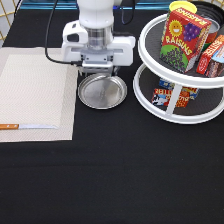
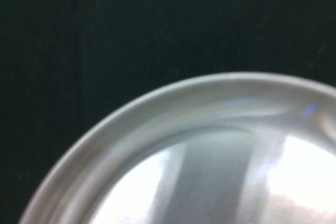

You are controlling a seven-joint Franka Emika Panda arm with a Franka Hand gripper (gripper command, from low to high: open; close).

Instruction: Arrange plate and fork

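The round shiny silver plate [image 1: 102,92] lies flat on the black tabletop, just to the exterior view's right of the placemat. My gripper [image 1: 100,73] hangs low over the plate's far rim, at its edge toward the exterior view's top. The wrist view shows the plate's raised rim [image 2: 112,130] and shiny centre from close up, against the black cloth. The fork does not show in either view.
A beige placemat [image 1: 35,95] lies at the exterior view's left, with a wooden-handled knife [image 1: 30,126] on its near edge. A white two-tier turntable rack [image 1: 150,95] with a raisin box [image 1: 184,37] and other packets stands at the right, close to the plate.
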